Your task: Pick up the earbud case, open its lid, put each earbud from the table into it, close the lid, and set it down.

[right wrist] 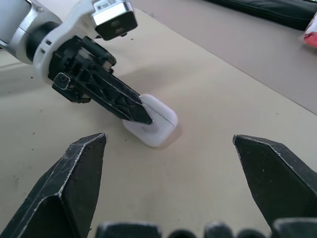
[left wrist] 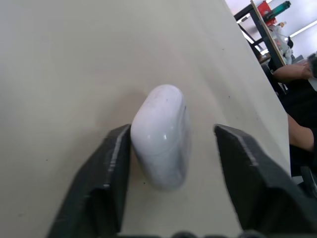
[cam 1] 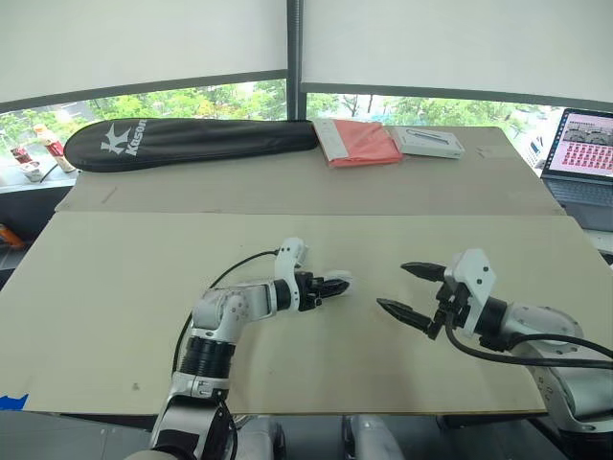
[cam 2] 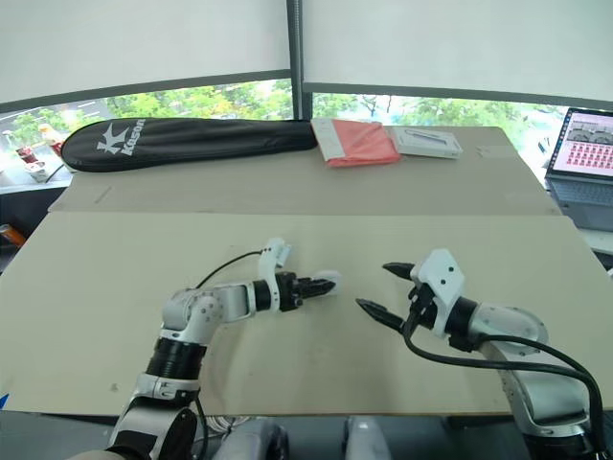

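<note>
A white earbud case [cam 1: 341, 281] lies shut on the beige table [cam 1: 124, 287], near the middle. My left gripper [cam 1: 330, 286] is low over the table with its two black fingers on either side of the case [left wrist: 161, 136]. One finger [left wrist: 116, 163] touches the case; the other finger [left wrist: 242, 163] stands apart from it, so the gripper is open. My right gripper [cam 1: 395, 287] hovers wide open a short way to the right of the case, pointing at it. In the right wrist view the case [right wrist: 153, 129] sits beyond the spread fingertips, partly behind the left gripper [right wrist: 124, 101].
At the table's far side lie a long black racket bag [cam 1: 182, 142], a red folder [cam 1: 356, 142] and a flat white box [cam 1: 429, 142]. A laptop [cam 1: 584, 153] stands at the far right. A person's arm [left wrist: 297, 94] shows beyond the table edge.
</note>
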`<state>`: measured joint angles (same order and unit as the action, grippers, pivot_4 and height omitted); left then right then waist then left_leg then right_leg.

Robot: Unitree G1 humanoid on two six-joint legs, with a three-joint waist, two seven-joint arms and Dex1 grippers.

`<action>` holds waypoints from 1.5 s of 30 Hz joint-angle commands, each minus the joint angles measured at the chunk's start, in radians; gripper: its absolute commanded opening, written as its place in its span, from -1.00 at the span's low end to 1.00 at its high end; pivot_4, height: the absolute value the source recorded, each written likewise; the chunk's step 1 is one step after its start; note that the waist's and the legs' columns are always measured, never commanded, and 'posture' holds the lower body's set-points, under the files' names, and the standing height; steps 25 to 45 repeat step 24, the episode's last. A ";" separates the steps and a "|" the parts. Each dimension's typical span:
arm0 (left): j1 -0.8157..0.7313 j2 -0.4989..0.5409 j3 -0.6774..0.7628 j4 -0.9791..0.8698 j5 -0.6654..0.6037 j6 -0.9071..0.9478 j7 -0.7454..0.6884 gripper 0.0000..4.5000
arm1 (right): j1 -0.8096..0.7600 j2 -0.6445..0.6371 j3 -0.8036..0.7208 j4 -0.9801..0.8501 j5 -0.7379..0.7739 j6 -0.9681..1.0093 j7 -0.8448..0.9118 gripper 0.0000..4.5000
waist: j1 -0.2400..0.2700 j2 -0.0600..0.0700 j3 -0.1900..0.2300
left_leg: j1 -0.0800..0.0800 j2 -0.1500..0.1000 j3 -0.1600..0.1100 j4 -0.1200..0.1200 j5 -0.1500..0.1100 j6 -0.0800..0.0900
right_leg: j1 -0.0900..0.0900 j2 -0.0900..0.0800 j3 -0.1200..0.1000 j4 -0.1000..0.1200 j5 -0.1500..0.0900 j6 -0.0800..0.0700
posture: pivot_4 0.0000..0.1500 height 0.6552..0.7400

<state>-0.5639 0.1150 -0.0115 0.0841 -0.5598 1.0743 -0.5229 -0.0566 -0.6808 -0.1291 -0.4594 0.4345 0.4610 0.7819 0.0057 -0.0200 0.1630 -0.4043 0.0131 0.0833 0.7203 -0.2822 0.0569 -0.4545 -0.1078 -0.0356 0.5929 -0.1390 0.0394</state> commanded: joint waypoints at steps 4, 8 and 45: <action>0.076 0.300 -0.089 -0.147 0.081 -0.139 -0.177 0.99 | -0.015 -0.036 -0.054 0.090 -0.017 -0.100 0.049 1.00 | -0.017 -0.001 -0.001 | 0.004 0.000 0.002 -0.004 0.000 0.000 | 0.000 0.001 0.002 0.001 -0.002 -0.004 | 1.00 1.00; 0.109 0.426 -0.033 -0.122 0.162 -0.457 -0.264 0.99 | -0.011 -0.059 -0.077 0.158 -0.010 -0.139 0.096 1.00 | -0.012 -0.002 0.000 | 0.006 0.001 0.002 -0.007 0.001 -0.002 | 0.000 0.002 0.002 0.002 -0.007 -0.009 | 1.00 1.00; 0.092 0.545 0.095 0.155 0.295 -0.976 -0.330 0.99 | -0.052 -0.074 -0.135 0.218 0.052 -0.066 0.103 1.00 | 0.008 -0.002 0.000 | 0.004 0.001 0.003 -0.006 0.001 -0.003 | 0.000 -0.002 -0.001 0.001 -0.005 -0.006 | 1.00 1.00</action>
